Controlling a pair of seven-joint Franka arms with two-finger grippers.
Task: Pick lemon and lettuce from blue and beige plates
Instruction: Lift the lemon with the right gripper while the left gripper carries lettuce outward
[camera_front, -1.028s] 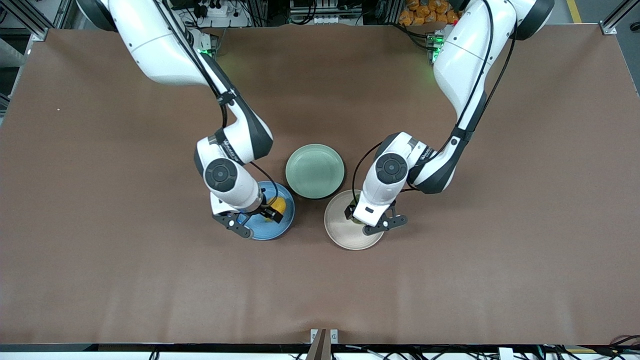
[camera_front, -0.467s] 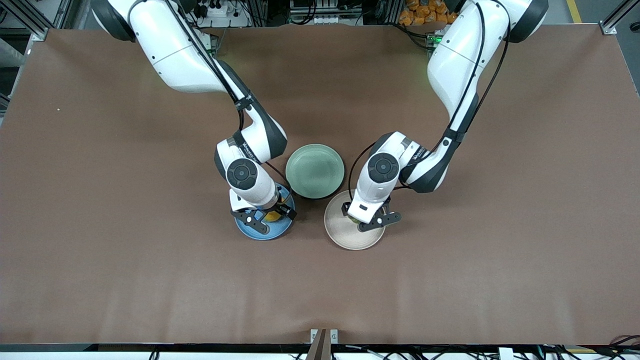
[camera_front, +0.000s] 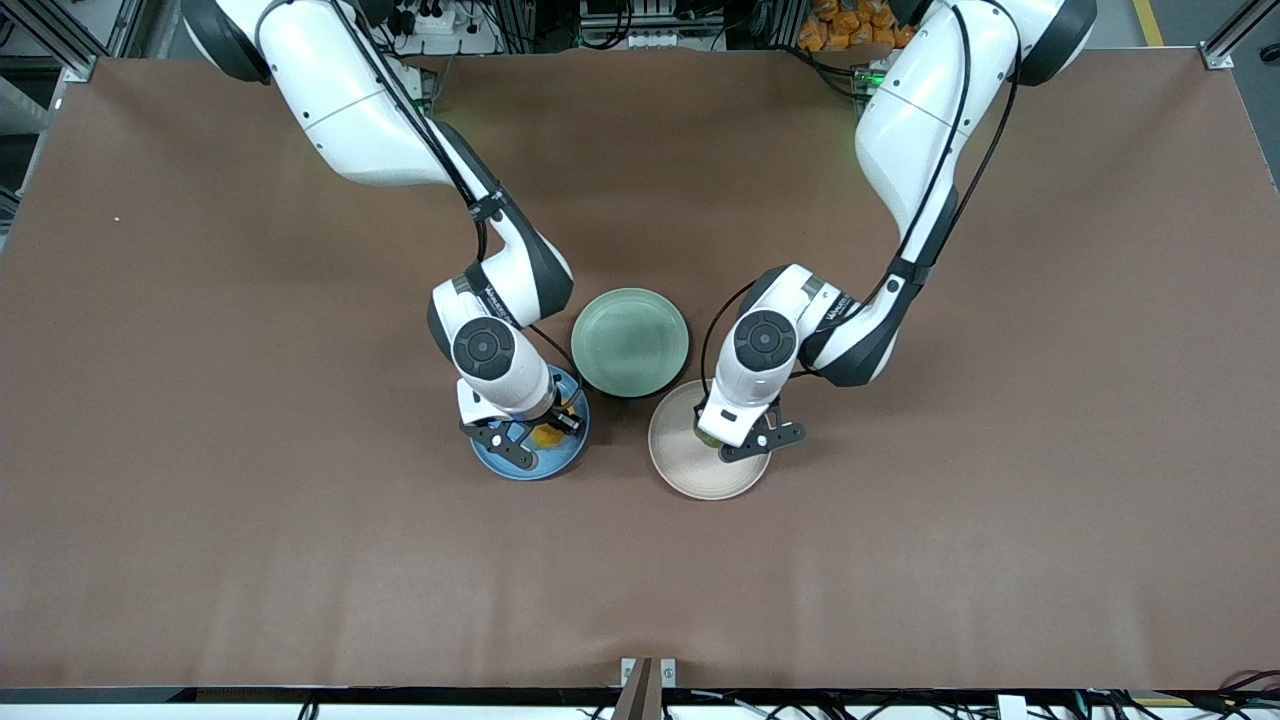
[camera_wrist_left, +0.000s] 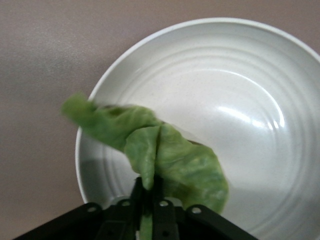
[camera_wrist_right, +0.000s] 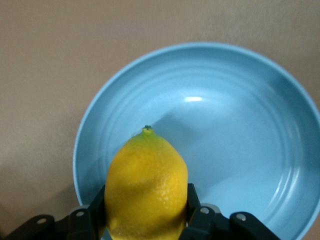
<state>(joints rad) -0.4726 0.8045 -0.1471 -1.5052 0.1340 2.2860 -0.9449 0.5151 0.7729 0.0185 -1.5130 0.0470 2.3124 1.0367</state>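
Yellow lemon (camera_wrist_right: 146, 186) is sitting firm, slick in my right gripper (camera_wrist_right: 145, 220) over the blue plate (camera_wrist_right: 240, 145), while my left gripper (camera_wrist_left: 148, 200) is pinching limp lettuce (camera_wrist_left: 165, 155) over the beige plate (camera_wrist_left: 240, 90).

Yellow lemon (camera_wrist_right: 146, 190), seemingly lifted, over the blue plate (camera_wrist_right: 240, 150); crumpled green lettuce (camera_wrist_left: 165, 155) hanging over the beige plate (camera_wrist_left: 250, 90).

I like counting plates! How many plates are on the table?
3. The blue plate sits under the right gripper, the beige plate under the left gripper, and the mint-green plate lies between them, farther from the camera.
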